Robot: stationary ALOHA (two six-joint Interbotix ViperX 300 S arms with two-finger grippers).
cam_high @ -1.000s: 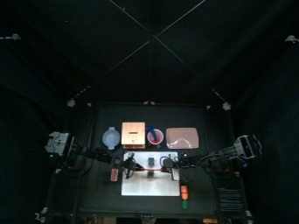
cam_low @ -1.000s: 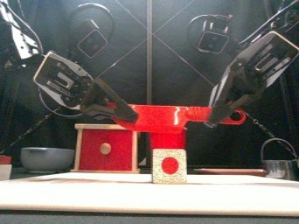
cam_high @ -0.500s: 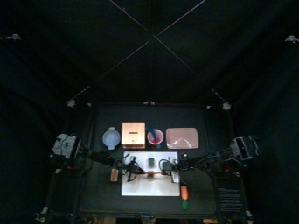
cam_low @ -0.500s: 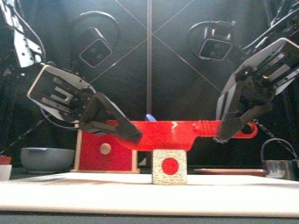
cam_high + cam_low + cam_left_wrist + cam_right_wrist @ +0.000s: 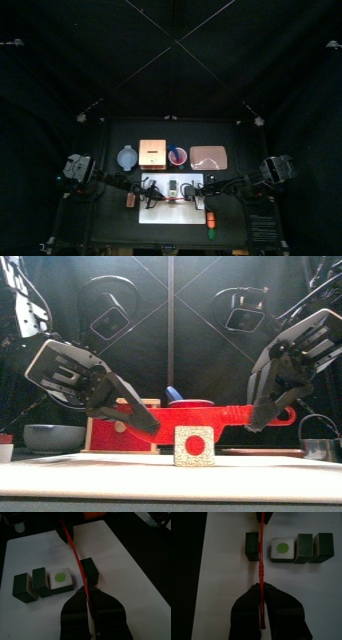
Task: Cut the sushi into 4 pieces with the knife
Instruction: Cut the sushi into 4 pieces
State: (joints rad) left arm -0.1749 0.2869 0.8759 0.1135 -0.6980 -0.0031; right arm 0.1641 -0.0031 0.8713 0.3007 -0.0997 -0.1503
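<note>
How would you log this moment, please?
left gripper: shut on red knife | right gripper: shut on knife | knife: over gap between end sushi block and other three

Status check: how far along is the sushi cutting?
Done: the sushi lies as four separate pieces on the white cutting board. In hand: left gripper and right gripper both shut on the red knife, blade along the gap between the end block and the pale-faced piece. Left: probably no more cuts; just lift the knife away.
</note>
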